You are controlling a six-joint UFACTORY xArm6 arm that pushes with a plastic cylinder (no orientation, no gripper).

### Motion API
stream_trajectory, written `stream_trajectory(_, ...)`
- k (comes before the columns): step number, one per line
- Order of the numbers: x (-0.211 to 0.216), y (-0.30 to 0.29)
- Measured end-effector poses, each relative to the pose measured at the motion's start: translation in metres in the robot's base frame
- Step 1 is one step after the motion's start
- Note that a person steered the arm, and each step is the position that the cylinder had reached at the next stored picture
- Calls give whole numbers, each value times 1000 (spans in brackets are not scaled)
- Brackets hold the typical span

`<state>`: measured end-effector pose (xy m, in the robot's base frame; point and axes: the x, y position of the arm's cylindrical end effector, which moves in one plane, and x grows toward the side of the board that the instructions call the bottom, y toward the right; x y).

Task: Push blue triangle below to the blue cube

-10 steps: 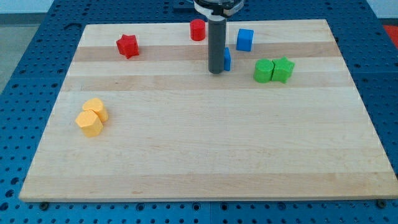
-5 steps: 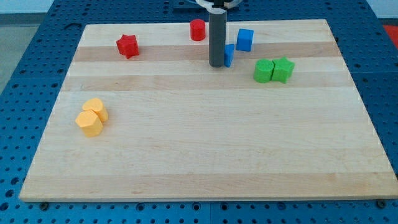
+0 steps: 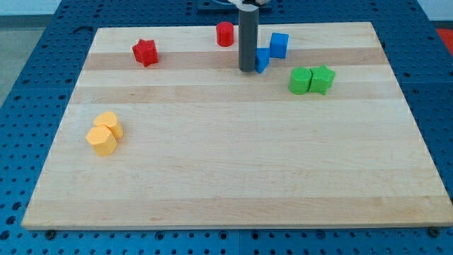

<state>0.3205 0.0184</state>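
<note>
Camera view: my tip point(image 3: 247, 70) rests on the tabletop point(image 3: 233, 156), touching the left side of the blue triangle point(image 3: 262, 60). The triangle lies just below-left of the blue cube point(image 3: 279, 45), near the view's top. The rod carries no fingers, so no grasp state applies. Green blocks point(image 3: 311, 80) sit to the right.

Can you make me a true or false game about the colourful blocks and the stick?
1. My tip is right beside the blue triangle, on its left in the view. True.
2. The blue cube sits next to the yellow blocks. False: it is near the view's top, far from them.
3. The two green blocks are side by side. True.
4. The red star is at the view's bottom. False: it is near the top left.
</note>
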Motion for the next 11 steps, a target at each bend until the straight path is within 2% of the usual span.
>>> stream_trajectory(4,-13,-1)
stream_trajectory(11,-23,33)
